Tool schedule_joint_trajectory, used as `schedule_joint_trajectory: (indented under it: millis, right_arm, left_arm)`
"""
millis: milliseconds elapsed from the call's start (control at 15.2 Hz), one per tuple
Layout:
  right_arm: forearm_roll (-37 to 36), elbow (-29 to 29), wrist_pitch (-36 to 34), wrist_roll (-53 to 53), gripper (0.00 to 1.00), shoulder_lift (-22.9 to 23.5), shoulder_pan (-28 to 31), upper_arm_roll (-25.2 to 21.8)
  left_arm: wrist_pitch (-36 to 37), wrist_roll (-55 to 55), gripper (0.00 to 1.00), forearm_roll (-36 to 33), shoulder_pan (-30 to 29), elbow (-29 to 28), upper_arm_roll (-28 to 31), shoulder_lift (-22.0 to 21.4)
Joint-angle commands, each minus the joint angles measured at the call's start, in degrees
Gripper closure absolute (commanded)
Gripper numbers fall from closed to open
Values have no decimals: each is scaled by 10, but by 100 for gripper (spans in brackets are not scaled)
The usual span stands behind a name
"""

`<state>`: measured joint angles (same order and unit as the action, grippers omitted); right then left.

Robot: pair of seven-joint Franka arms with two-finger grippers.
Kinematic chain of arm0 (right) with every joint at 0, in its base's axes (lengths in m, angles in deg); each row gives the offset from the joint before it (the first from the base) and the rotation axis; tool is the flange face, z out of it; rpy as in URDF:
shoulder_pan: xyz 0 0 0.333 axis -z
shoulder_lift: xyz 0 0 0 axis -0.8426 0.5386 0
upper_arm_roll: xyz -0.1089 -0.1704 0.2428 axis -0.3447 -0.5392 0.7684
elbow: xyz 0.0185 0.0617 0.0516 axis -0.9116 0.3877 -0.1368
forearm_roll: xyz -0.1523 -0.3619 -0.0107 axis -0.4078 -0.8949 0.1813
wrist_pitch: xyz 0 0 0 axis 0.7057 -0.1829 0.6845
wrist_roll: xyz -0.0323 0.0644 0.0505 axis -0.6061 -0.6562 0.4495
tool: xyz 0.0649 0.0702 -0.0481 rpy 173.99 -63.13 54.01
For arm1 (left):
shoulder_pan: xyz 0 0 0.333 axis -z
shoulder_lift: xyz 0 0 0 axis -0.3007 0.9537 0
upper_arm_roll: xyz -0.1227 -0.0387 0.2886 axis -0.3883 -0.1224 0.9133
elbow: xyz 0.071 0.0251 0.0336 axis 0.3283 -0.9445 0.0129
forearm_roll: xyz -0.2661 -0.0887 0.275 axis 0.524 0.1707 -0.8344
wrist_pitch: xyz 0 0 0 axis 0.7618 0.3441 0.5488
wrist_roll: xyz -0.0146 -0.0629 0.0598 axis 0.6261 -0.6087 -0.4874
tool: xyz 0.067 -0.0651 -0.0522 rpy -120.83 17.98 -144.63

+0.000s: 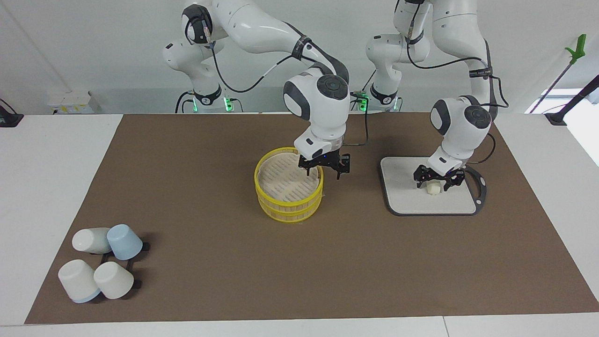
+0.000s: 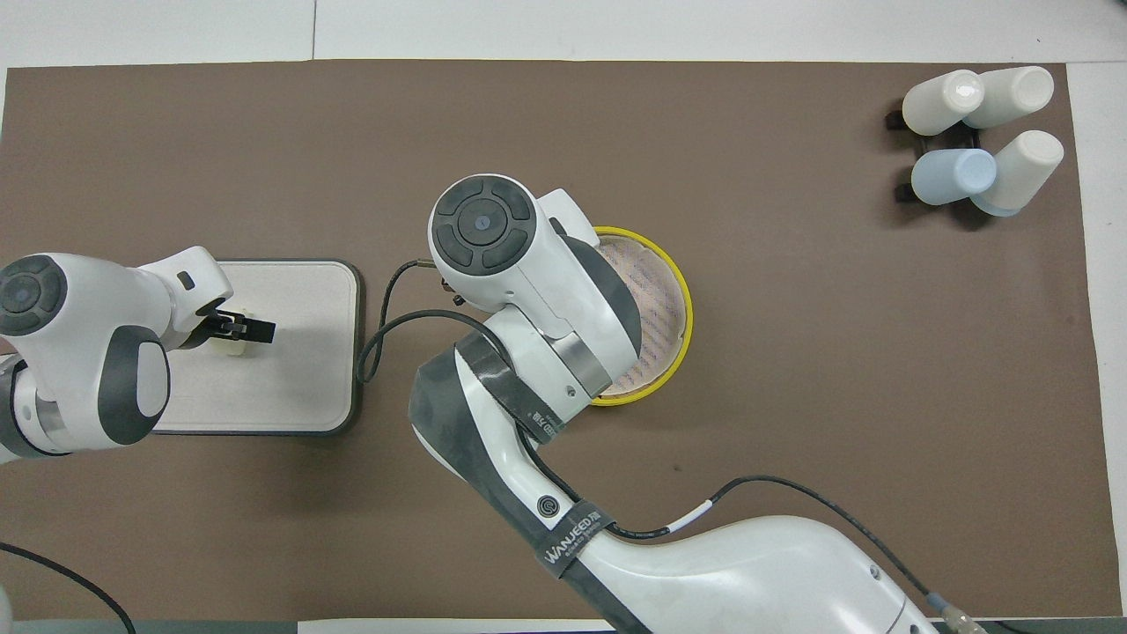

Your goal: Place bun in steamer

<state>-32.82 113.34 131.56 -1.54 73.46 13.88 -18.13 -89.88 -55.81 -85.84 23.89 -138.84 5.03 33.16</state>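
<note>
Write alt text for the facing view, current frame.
The left gripper is down over the bun on the gray board, fingers open around it. The right gripper hangs open at the rim of the yellow steamer; four cups sit apart.

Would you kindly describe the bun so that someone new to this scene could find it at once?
Find the gray board toward the left arm's end of the brown mat. The bun sits on it, under the left gripper straddling it. It is a small cream-white lump, the only thing on the board and far smaller than the cups.
</note>
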Motion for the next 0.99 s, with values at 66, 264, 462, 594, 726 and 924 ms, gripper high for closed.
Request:
schedule_joint_trajectory:
  millis: [66,264,462,594,726,924]
  right_arm:
    - [8,22,-2,67,0,-7,-7,-4]
    - [28,37,5,76,17,-13,-6,-4]
    - [30,69,29,88,35,-25,-3,-5]
    - [39,89,50,89,43,-30,-3,-5]
    - [42,97,58,89,44,-32,-2,-5]
    - [43,97,58,90,79,-34,-2,-4]
  left_arm:
    - [22,11,1,0,-12,4,0,-3]
    - [31,11,5,7,-11,4,0,-6]
    - [37,10,28,7,-10,4,0,-7]
    - [40,9,54,8,-11,5,0,-6]
    - [51,9,68,9,-9,13,0,-6]
    - [65,7,72,10,-8,26,0,-6]
